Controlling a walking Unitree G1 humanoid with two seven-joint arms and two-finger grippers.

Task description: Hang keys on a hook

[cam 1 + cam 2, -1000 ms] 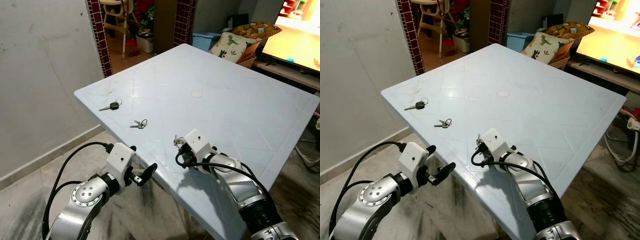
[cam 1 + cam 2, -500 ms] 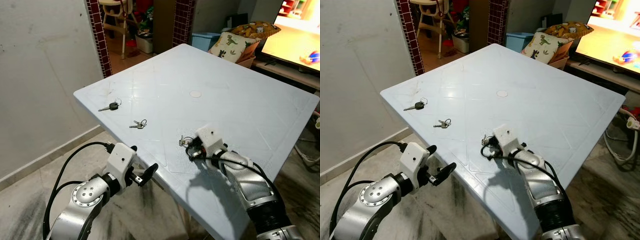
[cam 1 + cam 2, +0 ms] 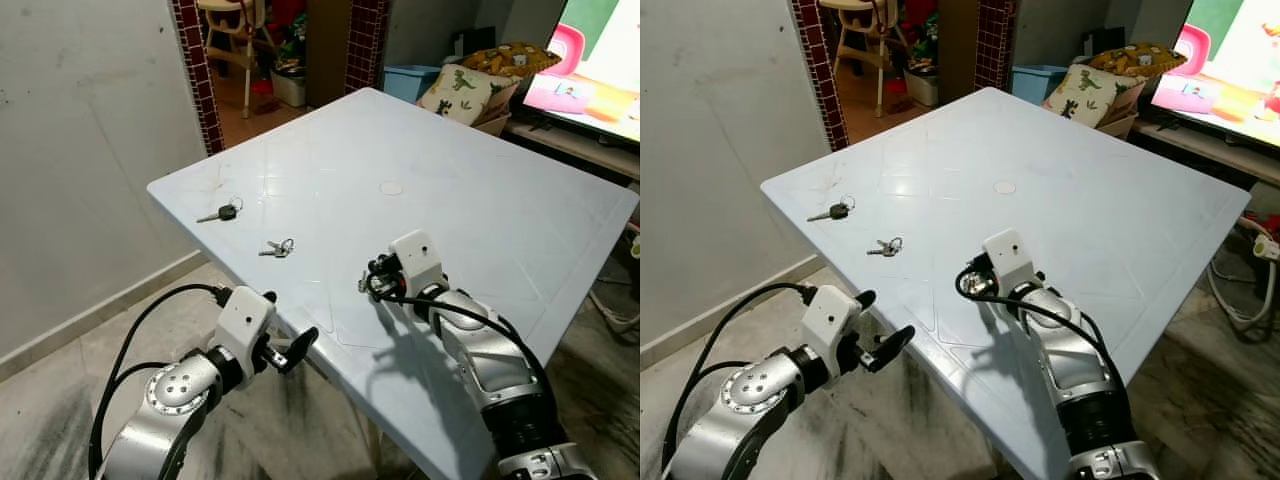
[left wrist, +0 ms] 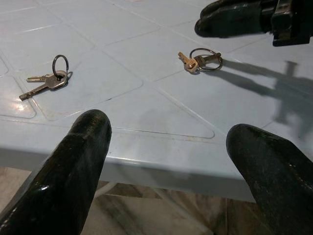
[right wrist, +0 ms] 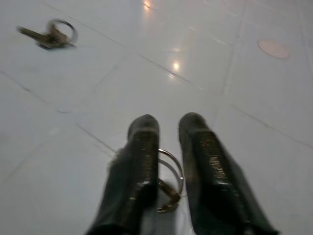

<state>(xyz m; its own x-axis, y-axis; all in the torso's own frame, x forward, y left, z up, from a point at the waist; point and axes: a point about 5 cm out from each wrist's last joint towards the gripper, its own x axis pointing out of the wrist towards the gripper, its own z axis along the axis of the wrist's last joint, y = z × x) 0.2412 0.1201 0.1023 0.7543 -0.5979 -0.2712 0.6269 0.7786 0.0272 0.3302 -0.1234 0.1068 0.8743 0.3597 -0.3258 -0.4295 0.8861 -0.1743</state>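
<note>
Three key sets lie on the white table point(image 3: 480, 200): a black-headed key point(image 3: 222, 212) near the left edge, small silver keys point(image 3: 278, 248) closer in, and a brass key on a ring point(image 4: 200, 61) nearest me. My right gripper point(image 5: 168, 128) hovers low over the brass key ring point(image 5: 171, 171), fingers point(image 5: 144, 147) a narrow gap apart, with the ring lying on the table beneath them. In the left wrist view the keys rest flat, apart from the right gripper point(image 4: 230, 19). My left gripper point(image 3: 290, 350) hangs open just beyond the table's near edge.
A white wall stands on the left, with a doorway and a high chair point(image 3: 232, 30) behind. A lit television point(image 3: 600, 70), a dinosaur cushion point(image 3: 468, 92) and a blue bin point(image 3: 408, 78) sit beyond the table's far side. Cables point(image 3: 1240, 290) lie on the floor at right.
My right gripper has moved rightward and farther onto the table, and its wrist has turned; it now sits over the brass key ring. The left arm has stayed still.
</note>
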